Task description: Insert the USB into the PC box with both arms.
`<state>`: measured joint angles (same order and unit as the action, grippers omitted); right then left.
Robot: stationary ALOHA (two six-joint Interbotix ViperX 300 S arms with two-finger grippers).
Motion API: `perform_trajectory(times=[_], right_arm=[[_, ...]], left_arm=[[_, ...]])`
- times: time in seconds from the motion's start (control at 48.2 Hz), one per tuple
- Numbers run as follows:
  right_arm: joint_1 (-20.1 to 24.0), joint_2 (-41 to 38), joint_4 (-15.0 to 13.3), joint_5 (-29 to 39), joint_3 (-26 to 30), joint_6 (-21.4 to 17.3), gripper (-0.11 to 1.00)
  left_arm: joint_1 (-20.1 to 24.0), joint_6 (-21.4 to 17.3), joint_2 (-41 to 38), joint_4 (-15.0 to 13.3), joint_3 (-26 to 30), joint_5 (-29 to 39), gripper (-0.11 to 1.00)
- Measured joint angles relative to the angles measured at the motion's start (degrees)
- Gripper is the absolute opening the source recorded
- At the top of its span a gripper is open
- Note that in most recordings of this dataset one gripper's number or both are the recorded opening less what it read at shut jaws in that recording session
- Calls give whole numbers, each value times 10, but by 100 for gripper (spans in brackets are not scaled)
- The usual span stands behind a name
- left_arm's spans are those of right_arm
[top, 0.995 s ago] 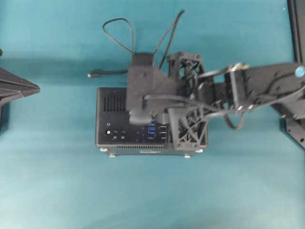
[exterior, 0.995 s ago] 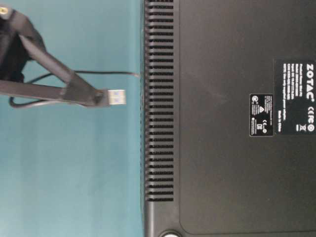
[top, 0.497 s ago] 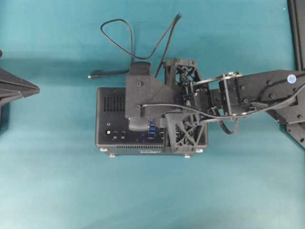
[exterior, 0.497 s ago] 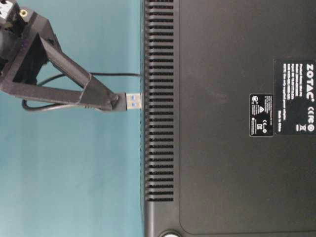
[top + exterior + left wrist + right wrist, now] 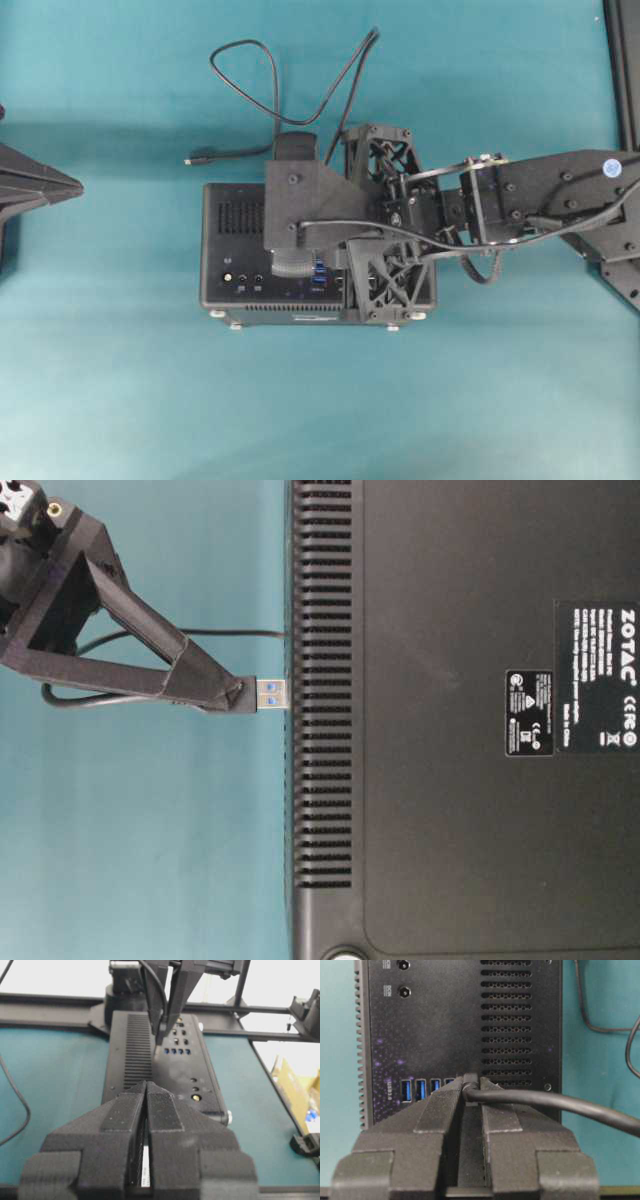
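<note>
The PC box (image 5: 225, 250) lies on the teal table, its port face up. Over it hangs my right gripper (image 5: 470, 1084), shut on the black USB (image 5: 470, 1080), whose cable (image 5: 545, 1102) trails off behind the box. In the table-level view the plug's silver, blue-cored tip (image 5: 272, 693) sticks out of the fingers (image 5: 200, 685) and meets the box's face (image 5: 300, 780). Blue ports (image 5: 412, 1090) sit just left of the plug. My left gripper (image 5: 146, 1086) is shut and empty, short of the box's end (image 5: 200, 1075), at the left edge of the overhead view (image 5: 40, 185).
The black cable loops (image 5: 260, 70) on the table behind the box, ending in a small slim connector (image 5: 190, 158). A black frame (image 5: 620, 60) stands at the right edge. Open teal table lies in front of the box.
The right gripper has carried the USB toward the box, and its tip now meets the port face. The left gripper has not moved.
</note>
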<state>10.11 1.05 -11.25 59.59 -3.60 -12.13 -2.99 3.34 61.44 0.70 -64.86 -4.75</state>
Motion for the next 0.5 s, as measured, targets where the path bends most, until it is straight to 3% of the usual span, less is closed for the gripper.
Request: perform_trajectory(times=[0.497], right_arm=[[4, -4, 5, 18, 4, -1, 10]], left_arm=[[-1, 1, 1, 0, -3, 0, 0]])
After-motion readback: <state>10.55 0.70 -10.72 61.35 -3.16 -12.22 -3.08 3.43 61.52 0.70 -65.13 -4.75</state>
